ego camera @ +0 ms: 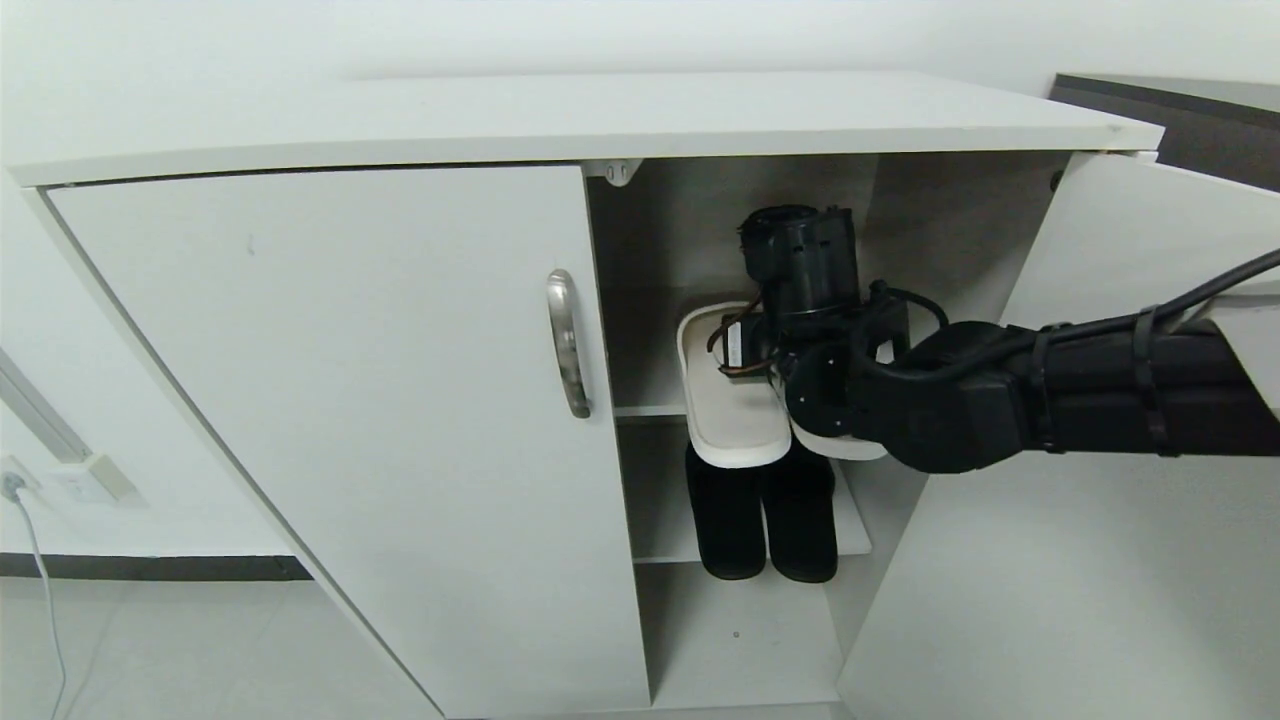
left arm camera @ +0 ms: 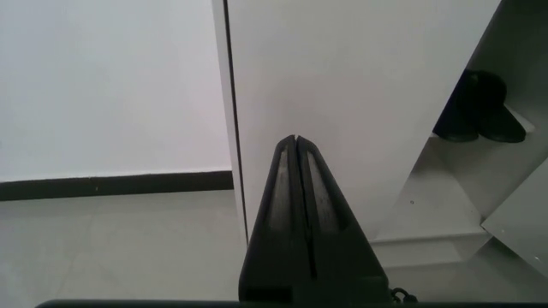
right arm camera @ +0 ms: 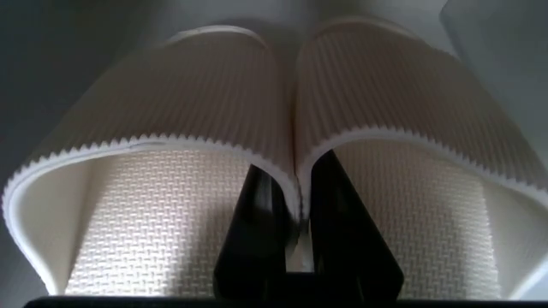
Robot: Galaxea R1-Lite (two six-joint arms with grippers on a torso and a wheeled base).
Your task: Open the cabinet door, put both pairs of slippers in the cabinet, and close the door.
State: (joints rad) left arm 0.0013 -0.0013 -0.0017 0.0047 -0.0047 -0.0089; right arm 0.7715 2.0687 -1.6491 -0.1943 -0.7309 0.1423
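Grey floor and a white wall frame a white cabinet. Nearest, the left end effector hangs low before the cabinet, its two fingers pressed together with nothing between them. It faces the closed left door, whose metal handle stands upright on the edge toward the opening.

At 3 to 5 o'clock in the head view, the right door is swung wide open. The right half of the cabinet is exposed, with two shelves inside.

On the lower shelf, just below centre at 6 o'clock, the black slippers lie side by side and touching. Their near ends hang a little past the shelf's front edge.

Directly above them, at the upper shelf, are the white slippers, also side by side, their near ends jutting past the shelf front. Whether they rest on that shelf I cannot tell.

The right arm comes in from 3 o'clock. Its end effector is clamped on the pair, one finger inside each slipper, pinching the two adjoining walls together.
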